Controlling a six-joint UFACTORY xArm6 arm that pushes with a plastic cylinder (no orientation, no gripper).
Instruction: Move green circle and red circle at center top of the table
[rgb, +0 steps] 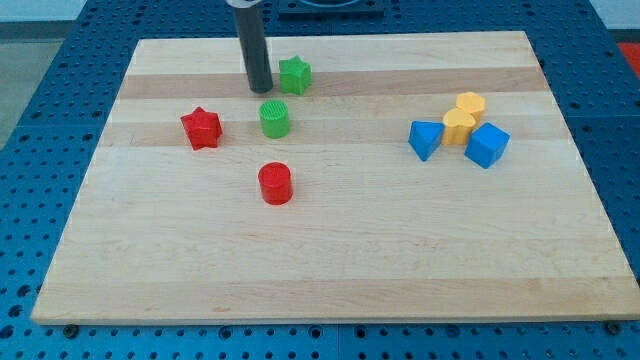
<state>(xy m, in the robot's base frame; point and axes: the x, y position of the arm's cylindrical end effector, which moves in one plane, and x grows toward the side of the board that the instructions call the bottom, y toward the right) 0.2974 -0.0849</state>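
Note:
The green circle lies on the wooden board, left of centre near the view's top. The red circle lies below it, about a block's width apart. My tip rests on the board just above and slightly left of the green circle, with a small gap. It stands right beside the left side of the green star.
A red star lies left of the green circle. At the view's right sits a cluster: a blue triangular block, a blue cube and two yellow blocks. A blue pegboard surrounds the board.

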